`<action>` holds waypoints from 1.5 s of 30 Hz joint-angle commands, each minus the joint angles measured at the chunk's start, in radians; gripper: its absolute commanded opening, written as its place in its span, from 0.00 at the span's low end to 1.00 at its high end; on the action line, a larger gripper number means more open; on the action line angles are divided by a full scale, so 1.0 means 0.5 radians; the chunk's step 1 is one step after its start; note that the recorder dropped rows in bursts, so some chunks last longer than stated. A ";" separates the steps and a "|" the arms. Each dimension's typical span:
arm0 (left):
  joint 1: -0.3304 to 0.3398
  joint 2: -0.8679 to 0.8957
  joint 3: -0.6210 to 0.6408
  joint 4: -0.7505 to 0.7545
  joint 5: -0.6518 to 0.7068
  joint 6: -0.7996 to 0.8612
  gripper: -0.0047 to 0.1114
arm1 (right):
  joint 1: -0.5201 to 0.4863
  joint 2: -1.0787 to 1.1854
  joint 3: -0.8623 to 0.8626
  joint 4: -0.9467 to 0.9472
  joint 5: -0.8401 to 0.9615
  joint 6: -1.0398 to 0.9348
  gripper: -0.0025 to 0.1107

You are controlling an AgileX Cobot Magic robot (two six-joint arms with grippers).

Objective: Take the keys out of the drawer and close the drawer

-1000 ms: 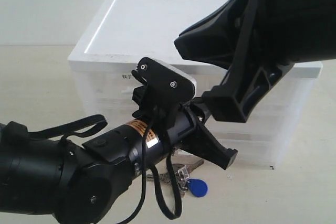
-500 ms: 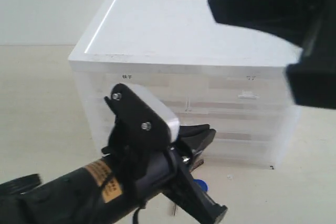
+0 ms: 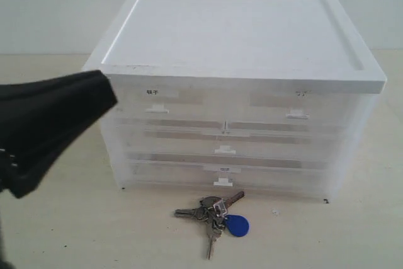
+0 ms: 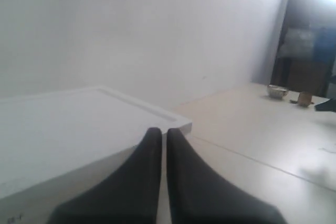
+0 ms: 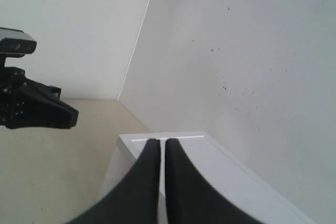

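The keys, silver with a blue teardrop fob, lie on the table just in front of the cabinet's bottom drawer. The drawer, top right with a faint label and a white tab handle, sits flush with the other fronts. My left gripper is shut with nothing in it, up beside the cabinet's top edge; in the exterior view it shows as a blurred black shape at the left. Shut and empty too, my right gripper hangs above the cabinet top and is outside the exterior view.
The white cabinet holds two half-width drawers on top and full-width drawers below. The left arm with its camera shows in the right wrist view. Small bowls stand far off on the table.
Both arms have pulled away from the cabinet front: the right one has left the exterior view, the left one has drawn back to the left. The keys lie where they were, now in full view.
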 commanded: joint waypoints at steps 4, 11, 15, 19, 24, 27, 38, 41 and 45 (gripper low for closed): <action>-0.008 -0.534 0.014 -0.015 0.365 0.125 0.08 | -0.002 -0.445 0.136 -0.011 0.022 0.037 0.02; -0.004 -0.945 0.018 -0.015 0.635 0.183 0.08 | -0.006 -0.518 0.226 -0.040 0.270 0.147 0.02; -0.004 -1.112 0.018 -0.015 0.757 0.183 0.08 | -0.006 -0.518 0.241 -0.057 0.247 0.190 0.02; -0.004 -1.210 0.018 -0.015 0.834 0.183 0.08 | -0.006 -0.518 0.241 -0.058 0.247 0.190 0.02; -0.004 -1.272 0.018 -0.015 0.874 0.183 0.08 | -0.006 -0.518 0.241 -0.061 0.237 0.279 0.02; -0.004 -1.272 0.018 -0.015 0.867 0.183 0.08 | -0.006 -0.518 0.241 -0.142 0.194 0.332 0.02; -0.004 -1.272 0.018 -0.015 0.867 0.183 0.08 | -0.006 -0.518 0.241 -0.136 0.312 0.332 0.02; -0.004 -1.272 0.018 -0.015 0.867 0.183 0.08 | -0.006 -0.518 0.241 -0.136 0.312 0.332 0.02; -0.001 -1.272 0.026 -0.015 0.867 0.183 0.08 | -0.006 -0.518 0.241 -0.136 0.312 0.332 0.02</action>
